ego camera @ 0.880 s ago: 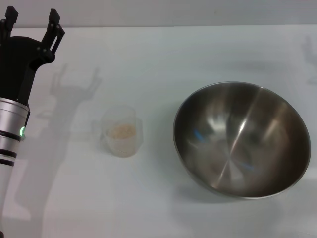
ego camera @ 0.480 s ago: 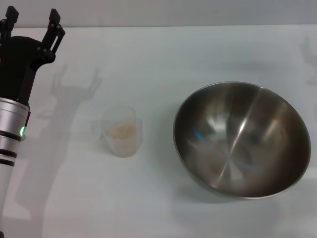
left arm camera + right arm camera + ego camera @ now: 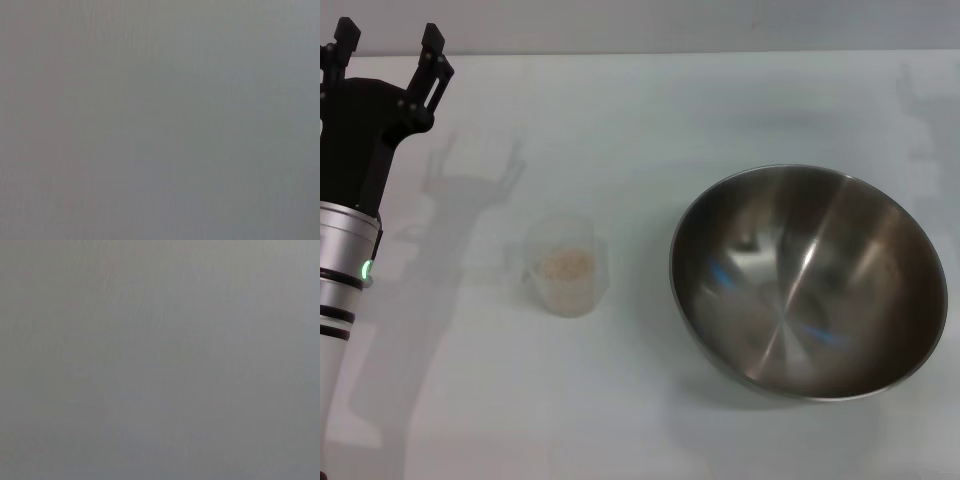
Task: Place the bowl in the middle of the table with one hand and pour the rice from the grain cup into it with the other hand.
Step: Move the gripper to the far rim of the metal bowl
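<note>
The steel bowl [image 3: 808, 280] sits empty on the white table [image 3: 640, 110], right of centre. The clear grain cup [image 3: 565, 265] stands upright left of it with pale rice [image 3: 566, 264] in its bottom. My left gripper [image 3: 388, 48] is open and empty at the far left, raised above the table, well back and left of the cup. The right gripper is out of view; only its shadow falls on the table at the far right. Both wrist views show plain grey.
Bare white tabletop lies between the cup and the bowl and behind both. The table's far edge [image 3: 680, 52] runs along the top of the head view.
The left gripper has shifted slightly to the right. The shadow at the far right has moved further in over the table. Cup and bowl have not moved.
</note>
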Robot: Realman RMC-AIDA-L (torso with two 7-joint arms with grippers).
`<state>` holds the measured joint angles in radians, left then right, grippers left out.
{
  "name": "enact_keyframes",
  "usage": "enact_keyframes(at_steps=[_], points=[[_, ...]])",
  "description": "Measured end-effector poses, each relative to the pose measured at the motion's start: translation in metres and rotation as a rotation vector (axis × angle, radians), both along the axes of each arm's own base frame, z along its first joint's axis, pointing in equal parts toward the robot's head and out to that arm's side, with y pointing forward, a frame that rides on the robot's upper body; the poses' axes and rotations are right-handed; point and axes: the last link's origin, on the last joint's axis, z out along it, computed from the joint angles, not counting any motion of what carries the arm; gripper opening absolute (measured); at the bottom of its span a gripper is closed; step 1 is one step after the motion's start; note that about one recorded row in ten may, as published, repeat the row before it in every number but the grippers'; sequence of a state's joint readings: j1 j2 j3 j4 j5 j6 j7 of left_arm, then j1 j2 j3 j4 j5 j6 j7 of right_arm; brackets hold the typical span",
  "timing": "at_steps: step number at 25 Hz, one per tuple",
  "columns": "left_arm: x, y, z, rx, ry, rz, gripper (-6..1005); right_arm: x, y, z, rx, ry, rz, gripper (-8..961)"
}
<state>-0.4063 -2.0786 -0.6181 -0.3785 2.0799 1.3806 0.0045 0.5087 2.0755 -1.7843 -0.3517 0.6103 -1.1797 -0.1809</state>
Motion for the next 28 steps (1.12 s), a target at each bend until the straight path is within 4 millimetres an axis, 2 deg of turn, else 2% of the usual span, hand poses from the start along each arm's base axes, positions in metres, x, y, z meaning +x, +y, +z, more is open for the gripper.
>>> enact_keyframes(at_steps=[2, 7, 9, 10, 11, 13, 19, 20, 21, 25, 28], points=[[0.0, 0.0, 0.0, 0.0, 0.0, 0.0, 870, -0.003, 0.006, -0.003, -0.036, 0.024, -0.016, 731], [-0.001, 0.0, 0.001, 0.001, 0.001, 0.0, 870, -0.03, 0.023, -0.018, -0.233, 0.115, -0.073, 731], [-0.001, 0.0, 0.001, 0.001, 0.002, 0.001, 870, -0.043, 0.025, -0.023, -0.31, 0.121, -0.092, 731], [-0.001, 0.0, 0.001, 0.001, 0.002, 0.001, 871, -0.058, 0.025, -0.027, -0.415, 0.126, -0.13, 731], [-0.001, 0.0, 0.001, 0.002, 0.003, 0.001, 871, -0.058, 0.025, -0.027, -0.415, 0.126, -0.13, 731], [-0.002, -0.001, 0.002, 0.005, 0.004, 0.006, 871, -0.07, 0.023, -0.027, -0.513, 0.134, -0.173, 731], [-0.006, -0.001, 0.003, 0.006, 0.012, 0.015, 871, -0.104, 0.008, -0.009, -0.792, 0.137, -0.314, 731], [-0.006, -0.001, 0.003, 0.007, 0.011, 0.016, 871, -0.113, 0.004, -0.001, -0.899, 0.129, -0.363, 731], [-0.006, -0.001, 0.003, 0.008, 0.01, 0.019, 871, -0.113, 0.004, -0.001, -0.899, 0.129, -0.363, 732], [-0.008, -0.001, 0.004, 0.01, 0.01, 0.024, 870, -0.123, -0.002, 0.018, -1.086, 0.111, -0.437, 723], [-0.009, -0.002, 0.003, 0.008, 0.013, 0.025, 870, -0.124, -0.007, 0.023, -1.192, 0.069, -0.512, 715]])
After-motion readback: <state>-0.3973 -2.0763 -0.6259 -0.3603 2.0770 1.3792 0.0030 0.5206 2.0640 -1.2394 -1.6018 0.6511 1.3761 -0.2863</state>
